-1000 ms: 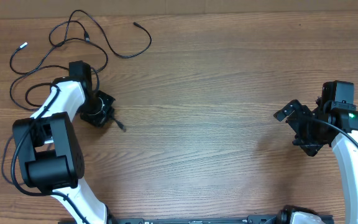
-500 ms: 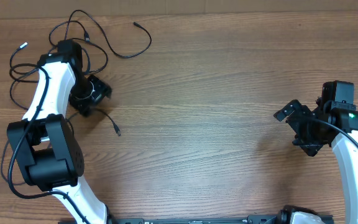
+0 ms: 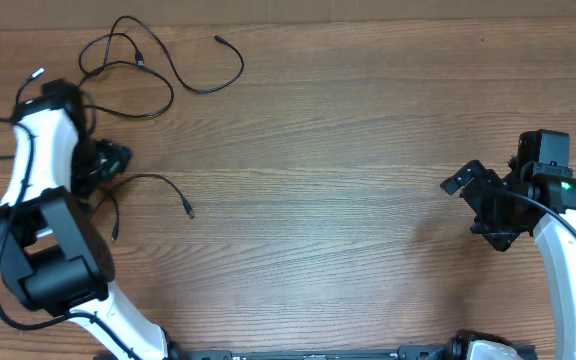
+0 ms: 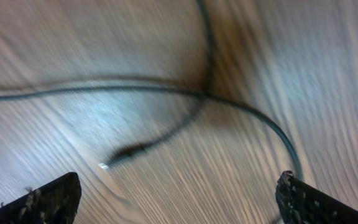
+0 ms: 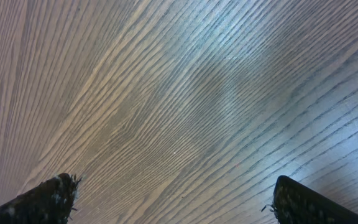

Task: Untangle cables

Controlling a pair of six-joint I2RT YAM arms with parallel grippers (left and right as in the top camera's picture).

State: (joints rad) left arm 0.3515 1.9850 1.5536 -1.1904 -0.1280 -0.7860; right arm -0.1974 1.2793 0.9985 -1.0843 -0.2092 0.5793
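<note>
Open wood is shown across the middle of the table, between the left gripper and the right gripper. The cables are gathered in the far left corner, close to the table's edges, with one strand trailed out just beside the left gripper. Both grippers are seen with fingers wide apart, nothing clamped; the right is placed near the right edge.

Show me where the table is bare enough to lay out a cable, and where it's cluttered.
The wide middle of the table is bare, from the loose cable across to the right hand. The top-left corner is crowded with looped cables and the left hand.
</note>
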